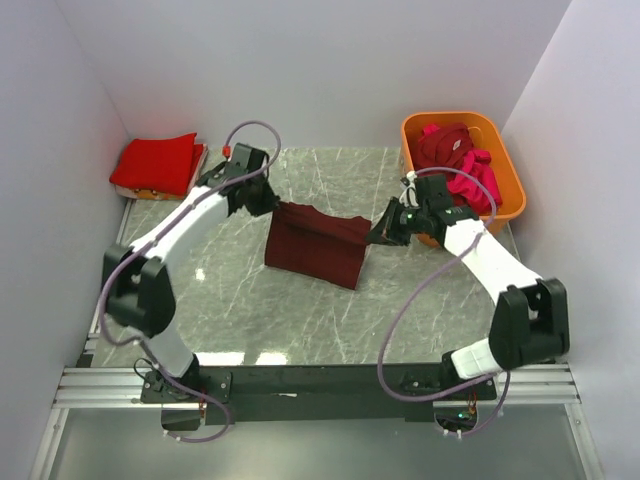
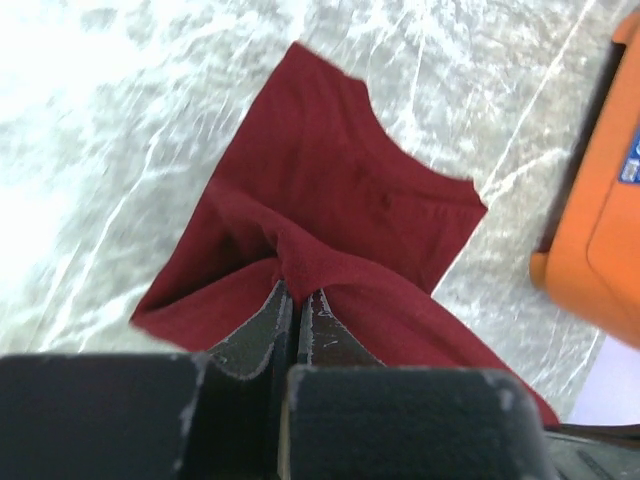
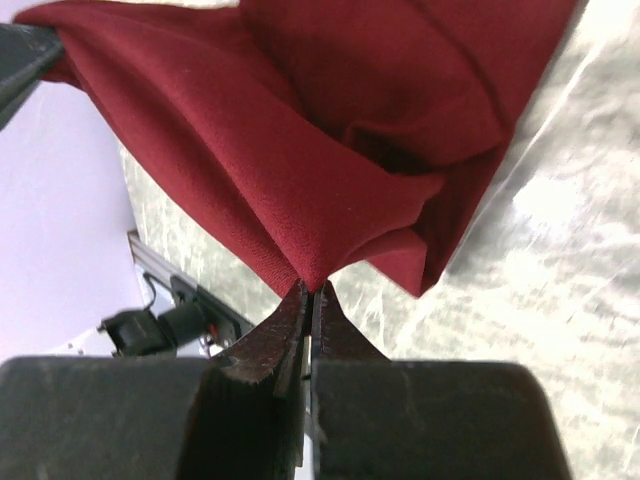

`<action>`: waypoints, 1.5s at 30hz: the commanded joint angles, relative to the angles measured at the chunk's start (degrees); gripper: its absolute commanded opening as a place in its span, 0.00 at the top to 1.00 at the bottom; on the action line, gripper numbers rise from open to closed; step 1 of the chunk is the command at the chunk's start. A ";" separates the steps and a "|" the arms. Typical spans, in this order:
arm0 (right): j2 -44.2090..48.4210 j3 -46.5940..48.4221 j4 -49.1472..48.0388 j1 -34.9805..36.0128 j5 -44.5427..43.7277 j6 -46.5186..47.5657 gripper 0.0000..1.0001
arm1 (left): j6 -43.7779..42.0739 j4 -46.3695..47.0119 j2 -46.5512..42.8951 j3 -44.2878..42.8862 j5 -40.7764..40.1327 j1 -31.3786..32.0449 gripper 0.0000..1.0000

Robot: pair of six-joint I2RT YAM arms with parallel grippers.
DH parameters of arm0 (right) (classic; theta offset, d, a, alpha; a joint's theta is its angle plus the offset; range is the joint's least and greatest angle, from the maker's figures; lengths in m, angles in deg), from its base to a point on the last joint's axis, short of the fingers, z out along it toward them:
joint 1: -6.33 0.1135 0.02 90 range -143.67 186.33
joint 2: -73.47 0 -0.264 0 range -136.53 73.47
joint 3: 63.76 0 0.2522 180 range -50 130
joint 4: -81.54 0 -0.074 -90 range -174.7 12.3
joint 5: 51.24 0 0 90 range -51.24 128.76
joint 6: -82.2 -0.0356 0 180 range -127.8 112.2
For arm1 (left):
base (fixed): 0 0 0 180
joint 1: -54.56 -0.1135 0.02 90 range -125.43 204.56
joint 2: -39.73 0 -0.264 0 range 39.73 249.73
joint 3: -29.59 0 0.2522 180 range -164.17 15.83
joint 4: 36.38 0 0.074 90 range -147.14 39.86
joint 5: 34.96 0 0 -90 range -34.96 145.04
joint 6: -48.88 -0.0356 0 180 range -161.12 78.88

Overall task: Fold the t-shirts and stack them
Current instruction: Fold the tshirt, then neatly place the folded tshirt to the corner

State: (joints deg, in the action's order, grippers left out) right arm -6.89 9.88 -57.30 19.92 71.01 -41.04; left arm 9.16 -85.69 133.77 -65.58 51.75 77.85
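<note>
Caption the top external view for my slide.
The left gripper and right gripper hold a maroon t-shirt stretched between them over the marble table.

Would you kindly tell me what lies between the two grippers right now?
The dark maroon t-shirt spans the gap between the left gripper and the right gripper, each shut on its cloth; the top view shows it.

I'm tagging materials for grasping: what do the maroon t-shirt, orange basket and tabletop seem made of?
The maroon t-shirt: soft matte cloth, with a fine weave visible up close; it drapes and creases. The orange basket: likely moulded plastic, smooth, with a rounded rim. The tabletop: glossy, grey-veined marble look with glare spots; stone or laminate, cannot tell.
</note>
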 commanded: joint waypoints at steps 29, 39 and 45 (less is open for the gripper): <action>-15.18 11.85 -7.27 0.65 -6.32 2.12 0.35 | -12.40 8.48 16.53 -9.92 5.48 -3.25 0.00; -8.42 2.45 -9.12 1.80 -6.76 3.61 0.34 | -17.15 10.50 18.54 -1.57 12.26 -3.07 0.01; -3.67 -1.33 -8.68 1.80 -8.78 4.49 0.34 | -18.37 8.83 22.41 -1.47 10.94 -1.59 0.11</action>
State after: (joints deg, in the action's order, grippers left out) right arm -14.43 9.73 -64.51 21.77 63.64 -38.13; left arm -6.89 -77.38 154.23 -67.04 61.89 74.95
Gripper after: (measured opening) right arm 0.655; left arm 0.895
